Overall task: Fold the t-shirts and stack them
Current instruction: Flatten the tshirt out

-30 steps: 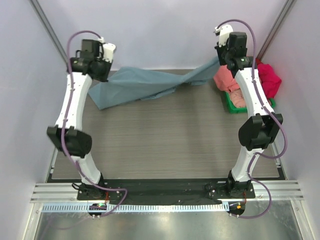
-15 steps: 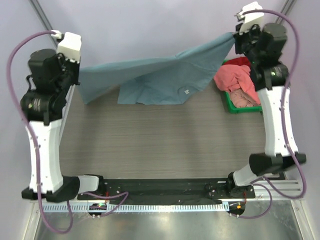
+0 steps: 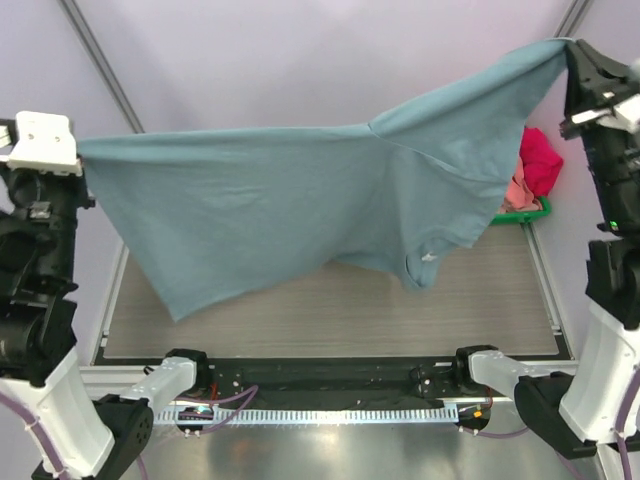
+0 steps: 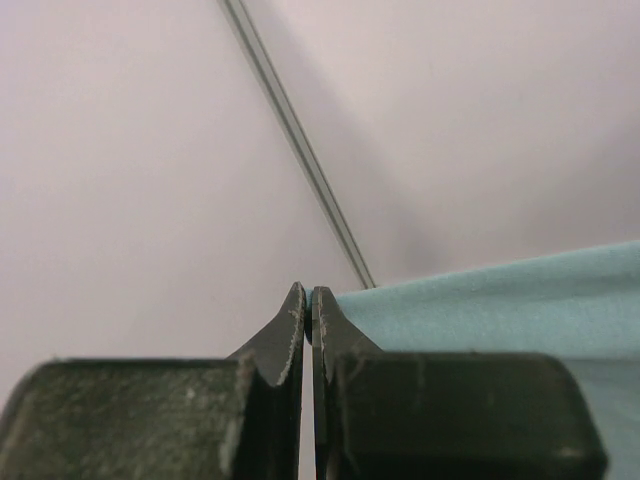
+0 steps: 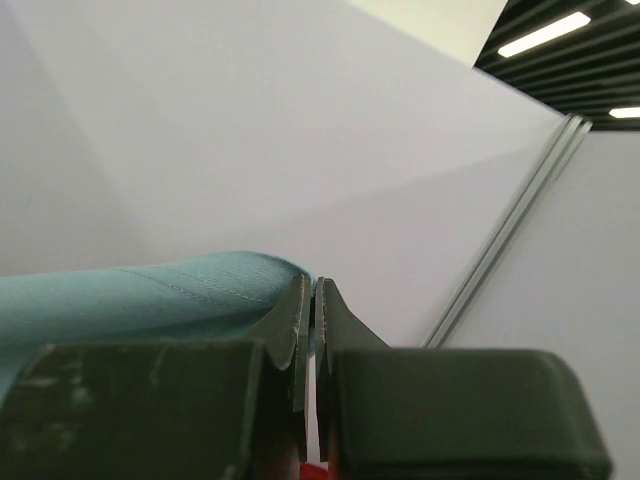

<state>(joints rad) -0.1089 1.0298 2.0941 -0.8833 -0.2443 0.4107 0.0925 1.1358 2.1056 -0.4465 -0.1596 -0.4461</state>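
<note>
While my left tool (image 4: 307, 296) and right tool (image 5: 313, 287) each clamp its edge, the blue-grey t-shirt (image 3: 300, 210) hangs spread above the counter (image 3: 330, 312).

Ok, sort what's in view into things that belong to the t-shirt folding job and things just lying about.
Belongs to the job:
- blue-grey t-shirt, hanging spread between left gripper and right gripper, both shut on it
- magenta t-shirt
- salmon-pink t-shirt

Just there:
- green bin, under the two heaped shirts
- table
</note>
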